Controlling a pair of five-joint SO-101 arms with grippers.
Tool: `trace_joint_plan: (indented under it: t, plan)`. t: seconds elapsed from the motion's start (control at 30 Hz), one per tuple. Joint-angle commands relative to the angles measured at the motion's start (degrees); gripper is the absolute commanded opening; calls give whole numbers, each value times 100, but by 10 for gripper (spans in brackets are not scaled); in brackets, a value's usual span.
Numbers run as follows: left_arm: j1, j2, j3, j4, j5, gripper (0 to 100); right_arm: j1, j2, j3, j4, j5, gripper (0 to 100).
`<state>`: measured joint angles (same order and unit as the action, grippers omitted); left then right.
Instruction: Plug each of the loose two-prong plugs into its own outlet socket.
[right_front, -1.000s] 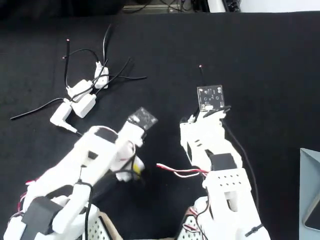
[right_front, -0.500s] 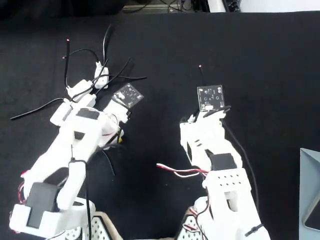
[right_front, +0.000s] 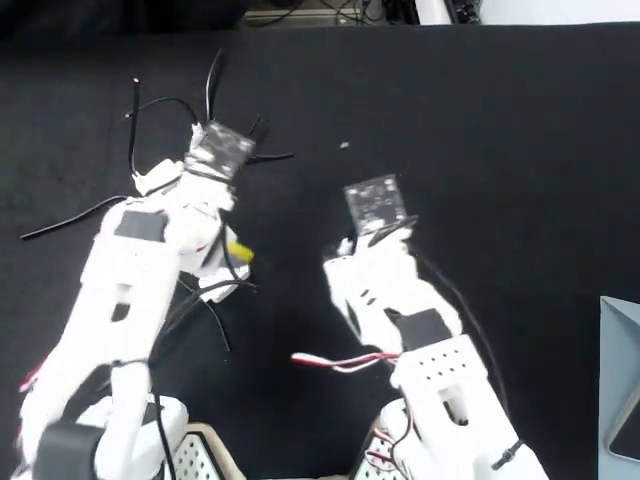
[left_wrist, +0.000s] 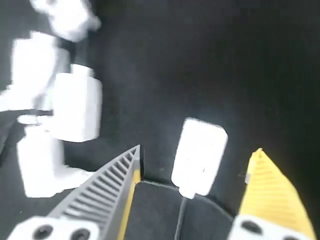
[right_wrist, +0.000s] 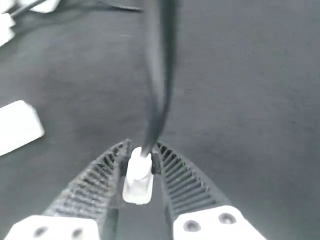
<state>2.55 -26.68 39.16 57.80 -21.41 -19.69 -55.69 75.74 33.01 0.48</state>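
My left pincer (left_wrist: 196, 151) stands wide open, gripping nothing, with a white outlet socket lying on the black bench (left_wrist: 225, 60) between its two tips. Just beside that socket is a cluster of white blocks (left_wrist: 75, 107) with cables. A second ago the left arm (right_front: 130, 280) was folded back near the bench's front edge. It has since swung out over the tangle of leads (right_front: 160, 178) toward the far left corner.

My right pincer (right_wrist: 141, 147) is clamped tight on a plug (right_wrist: 137, 180), whose black cord (right_wrist: 157, 75) runs away from the tips. The right arm (right_front: 400, 300) has shifted left from its earlier spot at mid-bench and carried that plug along.
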Motion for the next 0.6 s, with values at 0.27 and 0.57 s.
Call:
trace_joint_plan:
  t: [0.27, 0.57]
  plan:
    - [-444, -2295, 1235, -765, 1380, 280, -1530, -92, -796, -132, 193, 11]
    - [-1244, -3877, 2123, -800, 2321, 278, -2198, 585, -884, -1108, 862, 11]
